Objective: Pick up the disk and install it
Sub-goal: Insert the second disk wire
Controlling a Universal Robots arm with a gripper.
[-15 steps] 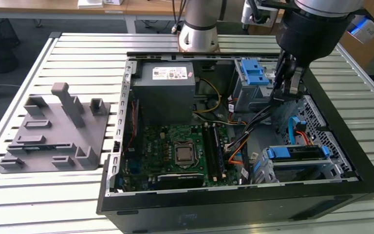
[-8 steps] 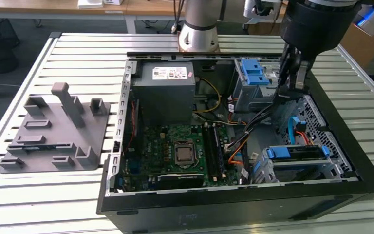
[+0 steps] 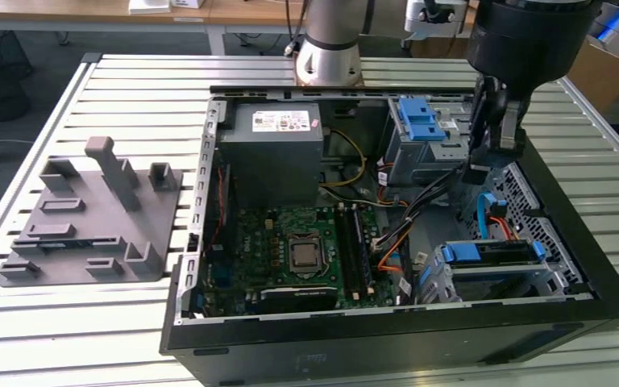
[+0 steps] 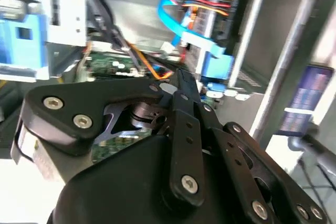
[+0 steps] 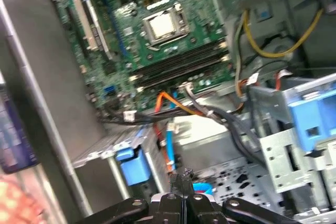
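Observation:
The disk lies flat in the grey bay at the near right corner of the open computer case, with its blue bracket showing at both ends. In the first wrist view a blue end of the disk bracket sits beside a blue cable. My gripper hangs inside the case above and behind the disk, apart from it. Its black fingers are pressed together with nothing between them. The second wrist view shows the gripper shut too, pointing toward the blue bracket.
A grey metal cage with a blue latch stands at the back right of the case, beside the grey power supply box. The green motherboard covers part of the floor. Loose cables cross the middle. A grey fixture block rests on the slatted table.

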